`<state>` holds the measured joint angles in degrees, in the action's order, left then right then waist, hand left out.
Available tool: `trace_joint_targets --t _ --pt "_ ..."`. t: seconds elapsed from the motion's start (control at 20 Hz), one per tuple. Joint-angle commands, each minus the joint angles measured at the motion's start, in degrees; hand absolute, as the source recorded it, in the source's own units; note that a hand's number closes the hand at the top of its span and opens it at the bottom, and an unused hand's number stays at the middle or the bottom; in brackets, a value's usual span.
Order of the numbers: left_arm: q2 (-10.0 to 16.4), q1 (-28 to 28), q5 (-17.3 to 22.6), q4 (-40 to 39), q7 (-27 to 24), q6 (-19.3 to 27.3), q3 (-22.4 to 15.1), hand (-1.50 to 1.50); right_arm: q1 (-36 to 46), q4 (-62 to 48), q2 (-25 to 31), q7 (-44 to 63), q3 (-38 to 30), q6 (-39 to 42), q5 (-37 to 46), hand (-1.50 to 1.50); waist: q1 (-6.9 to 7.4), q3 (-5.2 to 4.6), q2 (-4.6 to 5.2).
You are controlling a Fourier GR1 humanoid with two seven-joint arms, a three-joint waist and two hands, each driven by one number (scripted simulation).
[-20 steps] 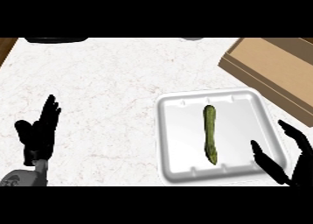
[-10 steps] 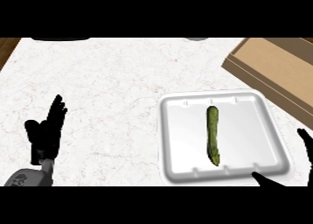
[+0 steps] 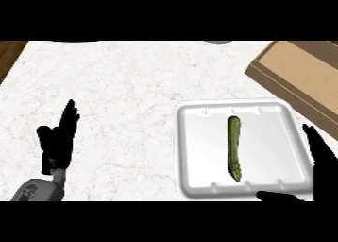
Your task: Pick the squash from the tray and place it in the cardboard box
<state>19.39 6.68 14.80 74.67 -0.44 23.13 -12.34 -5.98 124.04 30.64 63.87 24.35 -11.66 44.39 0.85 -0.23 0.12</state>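
Note:
A long, thin green squash [image 3: 234,147] lies lengthwise in the middle of a white tray [image 3: 199,156] at the lower right of the counter. My right hand [image 3: 326,168] is at the tray's right edge, open, fingers pointing up and thumb [image 3: 276,196] reaching along the tray's near rim; it does not touch the squash. My left hand [image 3: 58,139] rests open at the lower left, fingers up. The cardboard box [image 3: 308,78] stands at the upper right, beyond the tray, partly cut off by the view's edge.
The counter is pale marble, with a dark wooden strip [image 3: 4,59] at its upper left. Two dark and grey objects [image 3: 217,42] barely show at the far edge.
The view has shifted so the tray sits further right and lower. My right hand is still at the right edge of the tray, its thumb along the near rim.

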Motion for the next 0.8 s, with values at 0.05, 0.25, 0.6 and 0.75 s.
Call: trace_joint_targets --t 0.05,0.25,0.6,0.75 --pt "0.6 1.6 0.2 -2.3 -0.3 -2.0 1.3 0.0 9.4 -1.2 -4.6 15.4 2.1 13.0 -0.5 -1.5 0.14 0.01 0.15" --pt "-0.1 1.0 -0.5 -0.8 0.2 -0.8 0.9 0.0 10.7 -7.5 -9.3 17.3 2.6 14.5 -1.6 -1.5 0.22 0.07 0.06" --pt "2.1 0.4 1.1 -4.1 -2.4 -5.1 4.4 0.0 16.8 -14.6 -18.4 18.3 2.0 16.7 1.4 -1.5 -0.2 0.11 0.03" --pt "0.0 -1.7 -1.2 0.1 -0.6 -1.8 1.7 0.0 17.9 -16.2 -19.6 18.4 -0.3 19.1 1.6 -1.5 -0.21 0.17 -0.18"
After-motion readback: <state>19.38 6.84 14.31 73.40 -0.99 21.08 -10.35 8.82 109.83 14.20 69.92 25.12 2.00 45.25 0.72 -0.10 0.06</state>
